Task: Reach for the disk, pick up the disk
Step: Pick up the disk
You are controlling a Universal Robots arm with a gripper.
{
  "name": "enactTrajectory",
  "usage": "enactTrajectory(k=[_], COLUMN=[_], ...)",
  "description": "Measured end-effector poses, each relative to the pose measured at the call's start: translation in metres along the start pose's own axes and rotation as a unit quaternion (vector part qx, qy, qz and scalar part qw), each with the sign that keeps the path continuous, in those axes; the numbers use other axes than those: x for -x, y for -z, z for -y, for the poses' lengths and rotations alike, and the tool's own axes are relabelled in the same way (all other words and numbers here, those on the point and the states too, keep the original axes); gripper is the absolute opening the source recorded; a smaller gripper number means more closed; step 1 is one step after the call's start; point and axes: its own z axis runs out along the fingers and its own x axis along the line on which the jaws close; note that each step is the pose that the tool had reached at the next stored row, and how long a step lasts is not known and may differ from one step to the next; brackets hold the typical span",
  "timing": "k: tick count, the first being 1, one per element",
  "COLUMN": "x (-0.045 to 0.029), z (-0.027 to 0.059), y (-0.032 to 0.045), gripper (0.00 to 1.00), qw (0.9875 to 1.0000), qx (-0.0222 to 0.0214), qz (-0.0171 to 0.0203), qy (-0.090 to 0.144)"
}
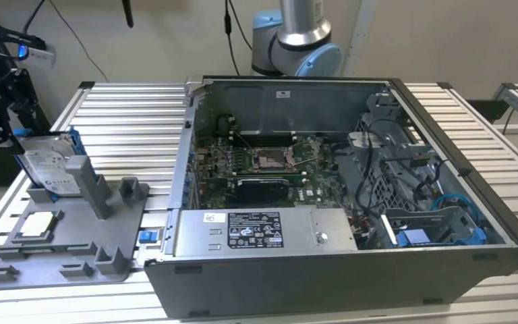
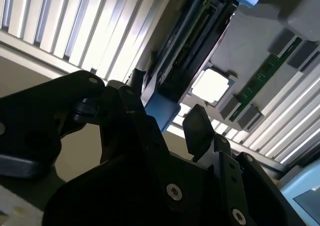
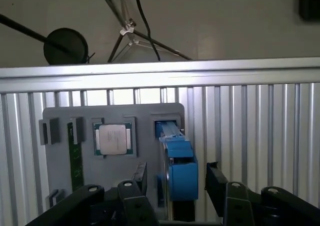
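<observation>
Reach nearly complete, lift not begun: the gripper [image 3: 176, 182], jaws wide, straddles the blue-framed disk [image 3: 178, 161] standing on edge in a grey tray [image 1: 79, 233] at nine o'clock from the computer case [image 1: 286, 290].

No legible print, even on disk [image 1: 45, 165].

"What sits on the slatted aluminium table [image 1: 484, 128]?"
"An open grey metal computer case [image 1: 331, 283]. Along the table's edge at the exterior view's left, a flat grey plastic tray [image 1: 70, 236] bears a small square silver chip [image 1: 38, 225]."
</observation>
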Motion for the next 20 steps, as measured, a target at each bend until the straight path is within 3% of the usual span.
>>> enactTrajectory(k=[11, 20], x=[-0.0003, -0.0004], z=[-0.0001, -0.0002], y=[-0.0192, -0.0347], gripper=[1.00, 1.00], qw=[1.0000, 0.9999], qx=[-0.0037, -0.0054], qz=[0.0018, 0.0104], qy=[0.009, 0.009])
